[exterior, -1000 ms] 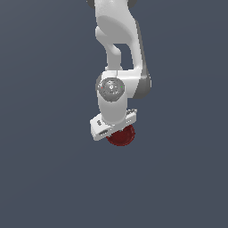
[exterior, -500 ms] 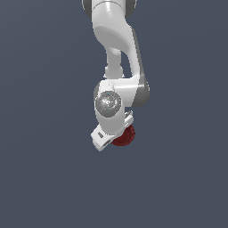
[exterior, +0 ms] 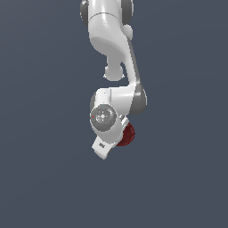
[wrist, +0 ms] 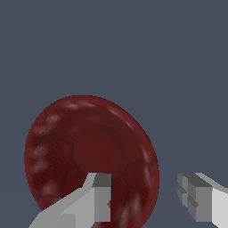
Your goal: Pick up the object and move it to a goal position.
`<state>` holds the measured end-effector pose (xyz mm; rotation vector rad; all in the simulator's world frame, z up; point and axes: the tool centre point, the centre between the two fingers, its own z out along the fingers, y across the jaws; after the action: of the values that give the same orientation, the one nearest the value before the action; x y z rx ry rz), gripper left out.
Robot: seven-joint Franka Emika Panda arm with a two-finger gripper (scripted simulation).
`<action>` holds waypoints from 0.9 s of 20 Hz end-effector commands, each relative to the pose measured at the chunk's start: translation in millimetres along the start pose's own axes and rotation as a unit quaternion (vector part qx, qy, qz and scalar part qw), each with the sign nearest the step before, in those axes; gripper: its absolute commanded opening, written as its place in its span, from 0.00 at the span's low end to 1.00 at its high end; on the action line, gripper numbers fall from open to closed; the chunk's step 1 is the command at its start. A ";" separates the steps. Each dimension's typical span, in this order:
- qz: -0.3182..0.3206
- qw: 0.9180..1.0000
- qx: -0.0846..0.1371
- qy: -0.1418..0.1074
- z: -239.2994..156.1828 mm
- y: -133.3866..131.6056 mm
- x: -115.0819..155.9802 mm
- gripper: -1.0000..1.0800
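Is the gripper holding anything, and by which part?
Apparently nothing: the gripper is open, one finger crossing the red bowl, the other clear of its rim.

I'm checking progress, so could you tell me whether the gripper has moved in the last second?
Yes: the gripper has swung down toward the exterior view's left, measured against the bowl, which has hardly shifted.

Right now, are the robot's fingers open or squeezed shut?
Open. In the wrist view the gripper shows a wide gap between its fingers, one overlapping the red bowl.
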<state>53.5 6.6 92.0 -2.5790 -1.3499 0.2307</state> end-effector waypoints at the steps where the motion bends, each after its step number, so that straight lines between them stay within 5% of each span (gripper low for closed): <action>1: -0.031 0.999 0.010 0.001 4.0 3.1 0.9 0.62; 18: -0.160 0.986 0.050 0.017 20.3 15.9 1.7 0.62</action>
<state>61.8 1.8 68.7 -2.2466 -1.6557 0.1939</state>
